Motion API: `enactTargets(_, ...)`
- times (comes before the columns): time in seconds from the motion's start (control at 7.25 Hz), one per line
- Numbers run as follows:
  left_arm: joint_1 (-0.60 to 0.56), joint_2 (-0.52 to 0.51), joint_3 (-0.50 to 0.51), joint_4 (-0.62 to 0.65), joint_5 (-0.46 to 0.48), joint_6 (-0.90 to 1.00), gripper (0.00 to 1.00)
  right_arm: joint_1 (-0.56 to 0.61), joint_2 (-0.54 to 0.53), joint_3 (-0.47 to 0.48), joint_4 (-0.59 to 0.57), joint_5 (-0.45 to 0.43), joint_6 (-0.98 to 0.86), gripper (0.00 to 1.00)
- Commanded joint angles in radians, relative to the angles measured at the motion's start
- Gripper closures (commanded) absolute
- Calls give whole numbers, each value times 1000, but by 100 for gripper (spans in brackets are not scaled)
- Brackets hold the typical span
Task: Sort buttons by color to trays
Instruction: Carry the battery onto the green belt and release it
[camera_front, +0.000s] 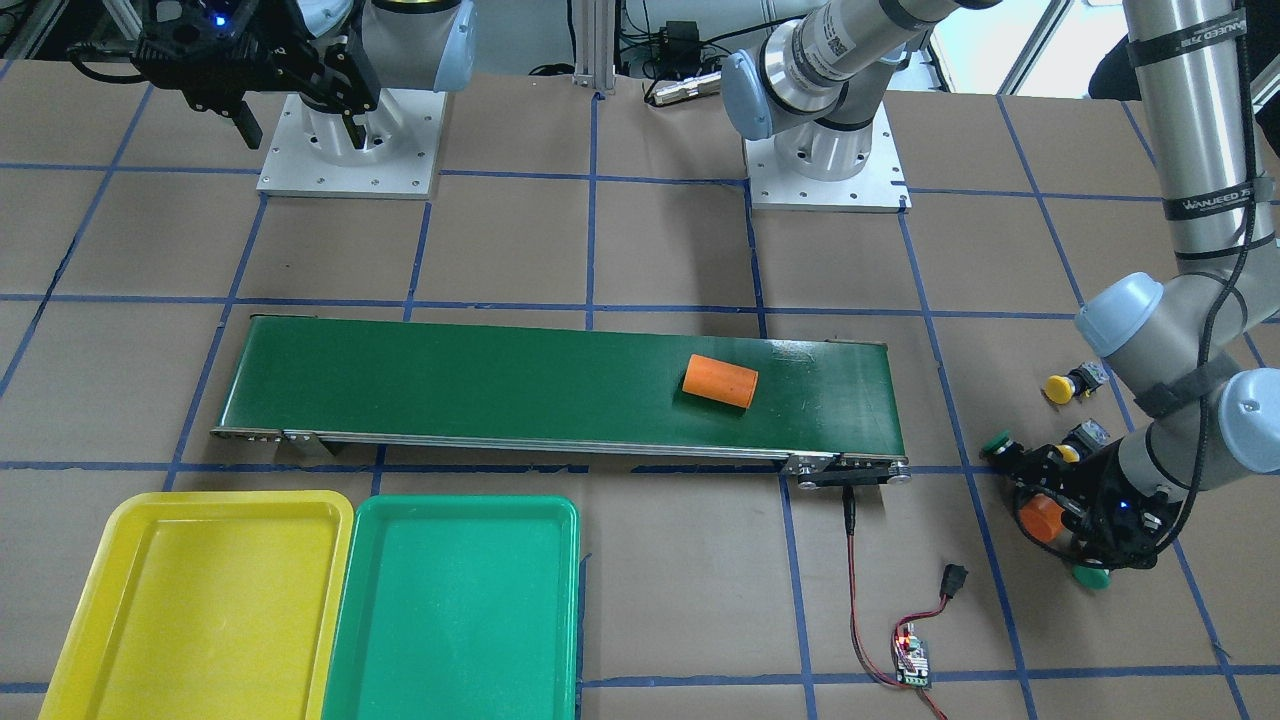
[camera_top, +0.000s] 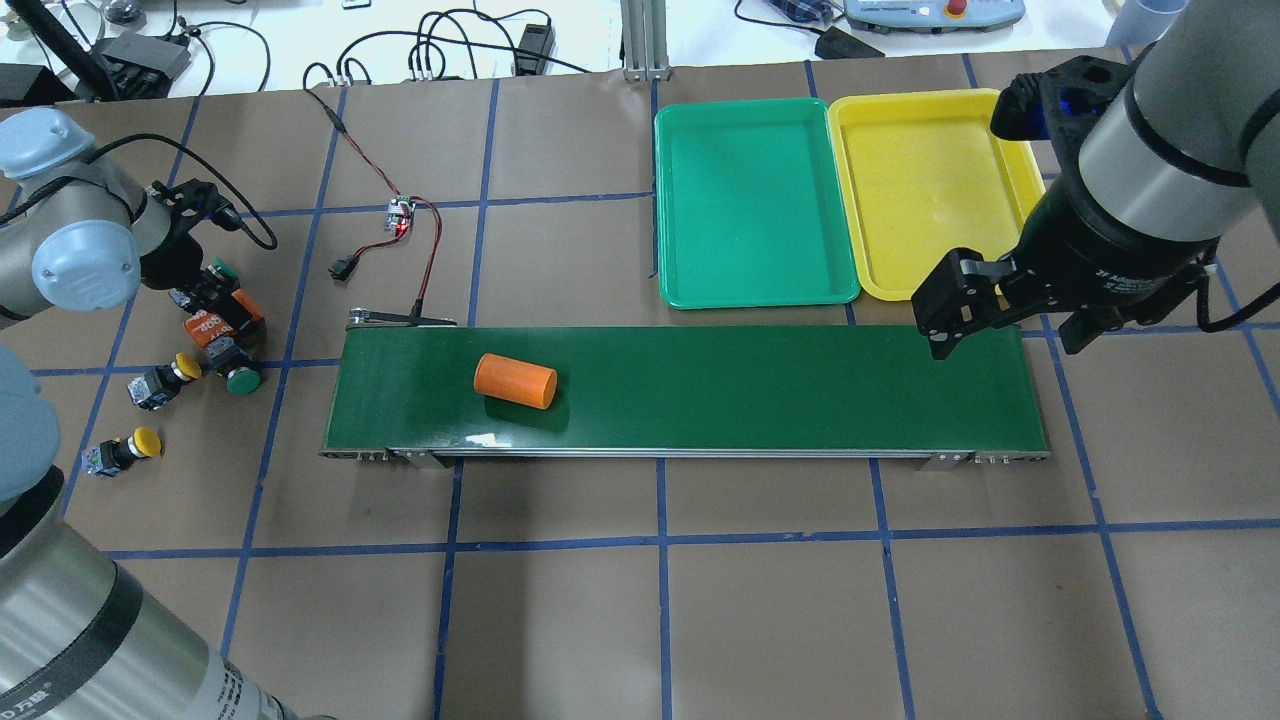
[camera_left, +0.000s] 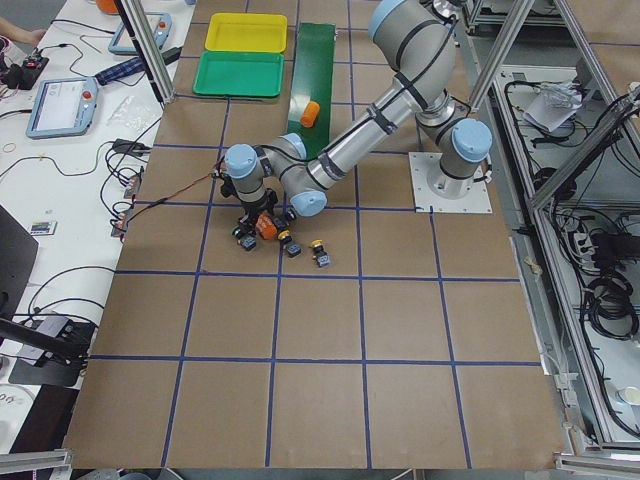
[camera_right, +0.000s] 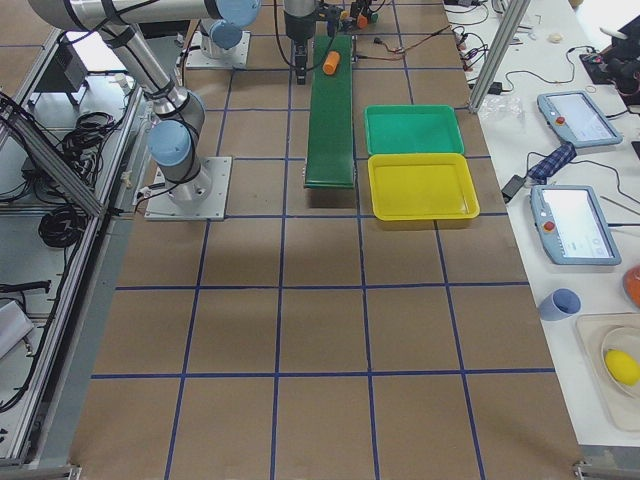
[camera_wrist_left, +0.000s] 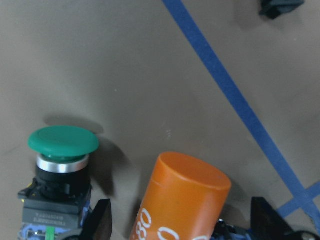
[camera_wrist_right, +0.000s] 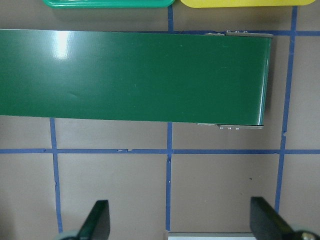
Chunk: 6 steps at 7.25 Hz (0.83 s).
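Observation:
Four buttons lie at the table's left end: a green one (camera_top: 222, 268) beside my left gripper, also in the left wrist view (camera_wrist_left: 62, 145), a green one (camera_top: 241, 380), and two yellow ones (camera_top: 185, 366) (camera_top: 145, 443). My left gripper (camera_top: 218, 318) is low at the table and open, its fingers (camera_wrist_left: 100, 222) straddling an orange cylinder (camera_wrist_left: 185, 195). My right gripper (camera_top: 1010, 320) is open and empty above the belt's right end. The green tray (camera_top: 750, 290) and the yellow tray (camera_top: 930, 280) stand side by side beyond the belt, both empty.
A long dark-green conveyor belt (camera_top: 750, 385) crosses the middle of the table, with a second orange cylinder (camera_top: 515, 381) lying on it towards its left end. A small circuit board (camera_top: 400, 215) with red and black wires lies behind the belt's left end.

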Motion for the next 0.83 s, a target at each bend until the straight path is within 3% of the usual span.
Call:
enactTargets(0.0,-17,35,-3,-20,-2,-11,100,0,-1,0,1,1,0,0)
enactTargets(0.28,-40,98,-13,-77,-8,-22,100,0,-1,0,1,-3,1,0)
enactTargets(0.41,-72,159,-20,-92,-54,31,100,0,-1,0,0,-2,1,0)
enactTargets(0.69,-190,286,-104,-120,-63,35,100,0,-1,0,0,1,0,0)
